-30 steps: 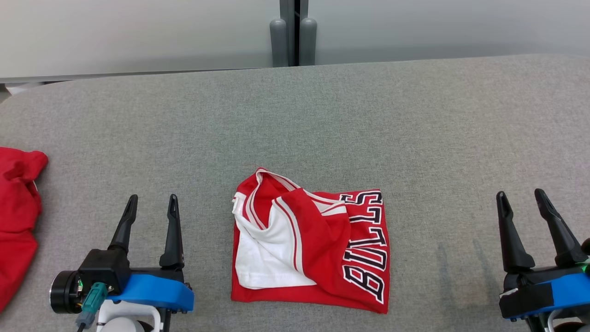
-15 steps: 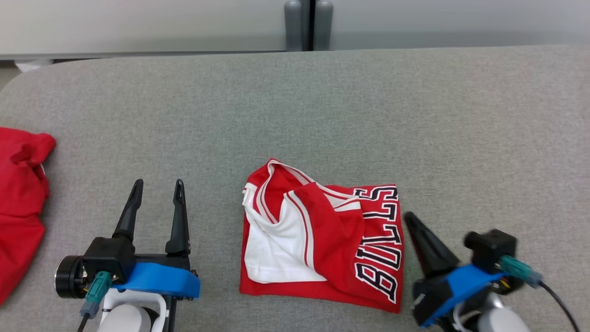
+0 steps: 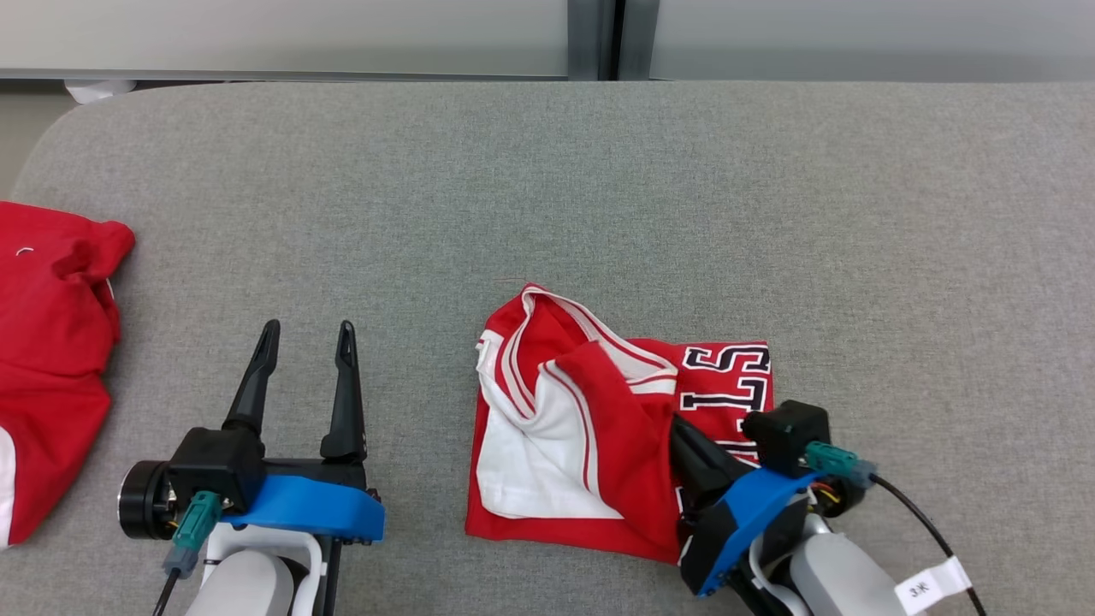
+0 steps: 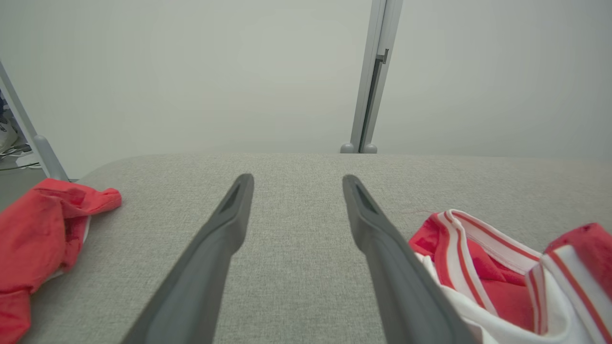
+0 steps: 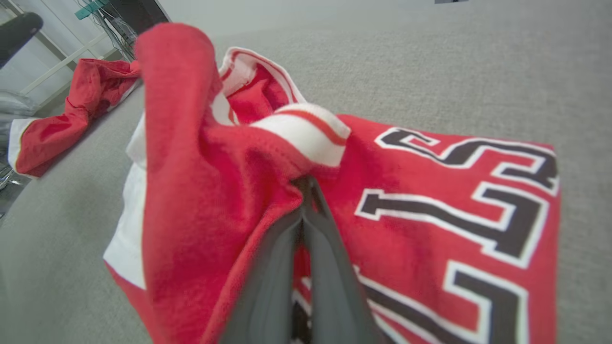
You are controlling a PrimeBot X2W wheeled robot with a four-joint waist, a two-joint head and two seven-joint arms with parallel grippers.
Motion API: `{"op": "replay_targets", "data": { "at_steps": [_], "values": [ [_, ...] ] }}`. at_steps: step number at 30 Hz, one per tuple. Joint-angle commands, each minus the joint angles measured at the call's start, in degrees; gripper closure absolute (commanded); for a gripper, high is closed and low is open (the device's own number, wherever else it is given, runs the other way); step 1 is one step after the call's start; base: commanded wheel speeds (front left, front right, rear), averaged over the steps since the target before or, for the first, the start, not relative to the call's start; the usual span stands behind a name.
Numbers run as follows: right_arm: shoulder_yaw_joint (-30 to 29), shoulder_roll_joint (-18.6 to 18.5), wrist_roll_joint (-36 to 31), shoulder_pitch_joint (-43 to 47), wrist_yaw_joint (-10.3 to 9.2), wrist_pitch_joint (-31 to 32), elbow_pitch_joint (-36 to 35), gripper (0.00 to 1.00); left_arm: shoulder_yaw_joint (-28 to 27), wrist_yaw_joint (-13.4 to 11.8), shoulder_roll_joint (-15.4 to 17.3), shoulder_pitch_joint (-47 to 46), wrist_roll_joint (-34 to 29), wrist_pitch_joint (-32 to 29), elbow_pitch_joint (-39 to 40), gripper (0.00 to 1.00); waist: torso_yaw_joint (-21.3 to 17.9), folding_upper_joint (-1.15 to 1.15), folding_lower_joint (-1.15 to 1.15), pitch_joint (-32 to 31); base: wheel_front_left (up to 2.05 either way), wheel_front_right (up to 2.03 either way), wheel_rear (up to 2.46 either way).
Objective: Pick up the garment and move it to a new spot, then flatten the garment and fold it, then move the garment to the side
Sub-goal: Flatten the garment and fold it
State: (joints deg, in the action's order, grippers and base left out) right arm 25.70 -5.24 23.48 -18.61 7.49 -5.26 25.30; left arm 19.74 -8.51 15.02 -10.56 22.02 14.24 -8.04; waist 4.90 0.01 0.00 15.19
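The garment [image 3: 616, 428] — a red jersey with white trim and dark lettering — is lying crumpled on the grey padded surface [image 3: 547, 188], near its front edge. The right gripper [image 3: 677, 425] is reaching in from the jersey's right side, its fingers [image 5: 330, 267] pressing tightly together and pinching a raised fold of red cloth at their tips. The left gripper [image 3: 309, 329] is hovering left of the jersey, apart from it — jaws spread wide, gripping nothing. A second red cloth [image 3: 51, 359] is lying at the far left.
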Motion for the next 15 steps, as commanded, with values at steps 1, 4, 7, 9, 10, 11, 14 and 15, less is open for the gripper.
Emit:
{"op": "replay_targets", "data": {
  "at_steps": [1, 4, 7, 9, 10, 11, 14, 15],
  "values": [
    [0.37, 0.02, 0.28, -0.98, 0.01, -0.49, 0.27, 1.00, -0.10, 0.10, -0.01, -0.82, -0.17, 0.27, -0.16, 0.00, -0.02, -0.01, 0.00, -0.01, 0.00, 0.00, 0.00],
    [2.95, 0.04, 1.23, -2.19, 0.01, -0.92, 1.38, 1.00, -0.14, 0.20, -0.08, -0.80, -0.15, 0.47, -0.26, 0.00, -0.01, -0.01, 0.00, -0.07, 0.00, 0.00, 0.00],
    [5.55, 0.22, 2.07, -3.38, 0.01, -1.32, 2.31, 1.00, -0.10, 0.34, -0.19, -0.99, -0.15, 0.53, -0.30, 0.00, 0.07, -0.01, 0.00, -0.01, 0.00, 0.00, 0.00],
    [7.27, 0.36, 2.62, -4.06, 0.01, -1.48, 2.89, 1.00, -0.07, 0.38, -0.25, -1.14, -0.15, 0.60, -0.33, 0.00, 0.14, -0.01, 0.00, 0.06, 0.00, 0.00, 0.00],
    [8.22, 0.40, 2.89, -4.41, 0.01, -1.48, 3.18, 1.00, -0.06, 0.32, -0.29, -1.22, -0.17, 0.63, -0.35, 0.00, 0.18, -0.01, 0.00, 0.11, 0.00, 0.00, 0.00],
    [9.16, 0.48, 3.06, -4.80, 0.01, -1.50, 3.49, 1.00, -0.06, 0.35, -0.34, -1.27, -0.20, 0.66, -0.36, 0.00, 0.23, -0.01, 0.00, 0.18, 0.00, 0.00, 0.00],
    [12.25, 0.70, 3.87, -5.58, 0.01, -1.11, 4.29, 1.00, -0.02, 0.42, -0.45, -1.39, -0.21, 0.67, -0.51, 0.00, 0.45, -0.01, 0.00, 0.27, 0.00, 0.00, 0.00],
    [13.38, 0.78, 4.14, -5.72, 0.01, -0.79, 4.59, 1.00, -0.04, 0.45, -0.49, -1.41, -0.20, 0.71, -0.55, 0.00, 0.53, -0.01, 0.00, 0.27, 0.00, 0.00, 0.00]
  ]
}}
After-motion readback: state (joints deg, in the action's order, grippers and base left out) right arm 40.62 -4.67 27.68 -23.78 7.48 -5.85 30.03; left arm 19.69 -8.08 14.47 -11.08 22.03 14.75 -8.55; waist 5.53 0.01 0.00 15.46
